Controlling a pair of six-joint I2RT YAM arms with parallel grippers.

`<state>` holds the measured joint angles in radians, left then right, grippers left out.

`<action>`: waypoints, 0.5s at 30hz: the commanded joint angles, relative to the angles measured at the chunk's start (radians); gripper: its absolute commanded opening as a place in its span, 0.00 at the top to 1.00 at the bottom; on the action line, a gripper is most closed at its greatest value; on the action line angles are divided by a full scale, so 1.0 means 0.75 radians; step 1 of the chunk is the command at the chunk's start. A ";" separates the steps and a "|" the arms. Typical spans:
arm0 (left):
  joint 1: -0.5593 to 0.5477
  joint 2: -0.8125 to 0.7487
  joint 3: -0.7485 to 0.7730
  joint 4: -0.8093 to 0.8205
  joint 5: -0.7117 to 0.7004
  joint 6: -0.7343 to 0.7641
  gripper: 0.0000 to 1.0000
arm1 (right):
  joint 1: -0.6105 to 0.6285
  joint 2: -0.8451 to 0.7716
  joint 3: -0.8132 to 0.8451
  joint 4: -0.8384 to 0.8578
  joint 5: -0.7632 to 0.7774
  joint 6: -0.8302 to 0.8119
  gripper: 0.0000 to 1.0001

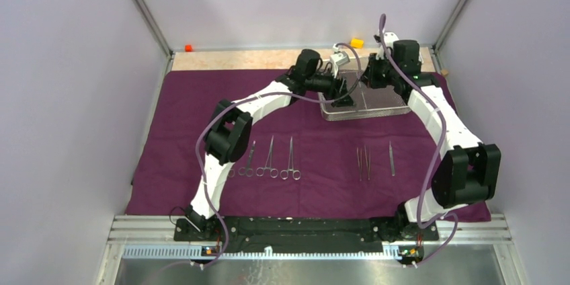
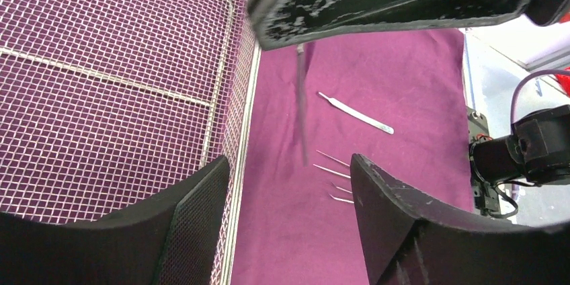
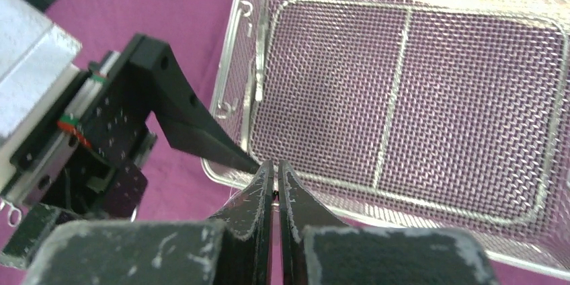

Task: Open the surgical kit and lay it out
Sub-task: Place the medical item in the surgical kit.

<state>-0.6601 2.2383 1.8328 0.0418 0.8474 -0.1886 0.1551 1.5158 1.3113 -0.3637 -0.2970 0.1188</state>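
The dark purple cloth (image 1: 309, 144) lies spread flat. The silver wire-mesh tray (image 1: 376, 105) stands on it at the back right, and its mesh floor (image 3: 417, 90) looks bare. Four ring-handled tools (image 1: 270, 158) lie in a row at front left. Tweezers (image 1: 363, 163) and one more slim tool (image 1: 392, 158) lie at front right. My left gripper (image 1: 348, 90) is open and empty at the tray's left rim (image 2: 235, 164), jaws wide (image 2: 289, 159). My right gripper (image 1: 372, 75) is shut (image 3: 275, 164) on a slim steel instrument (image 2: 302, 103) that hangs down beside the tray.
A small orange block (image 1: 189, 48) and a yellow block (image 1: 357, 43) sit at the back edge, on a bare wooden strip (image 1: 235, 60) behind the cloth. A white camera mount sits on the left wrist. Enclosure walls stand close on both sides.
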 commanded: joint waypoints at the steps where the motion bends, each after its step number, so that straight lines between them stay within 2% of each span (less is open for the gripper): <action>1: 0.024 -0.155 -0.009 -0.046 -0.012 0.117 0.25 | 0.009 -0.146 0.021 -0.148 0.103 -0.169 1.00; 6: 0.054 -0.258 -0.072 -0.138 -0.027 0.221 0.13 | -0.018 -0.233 -0.008 -0.374 0.164 -0.333 1.00; 11: 0.067 -0.382 -0.198 -0.200 -0.146 0.382 0.02 | -0.154 -0.262 -0.084 -0.560 0.147 -0.457 1.00; 15: 0.111 -0.474 -0.322 -0.164 -0.216 0.399 0.01 | -0.266 -0.257 -0.198 -0.605 0.152 -0.531 1.00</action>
<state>-0.6025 1.9770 1.6650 -0.0891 0.7540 0.0437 0.0154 1.3293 1.2308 -0.7200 -0.2031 -0.1879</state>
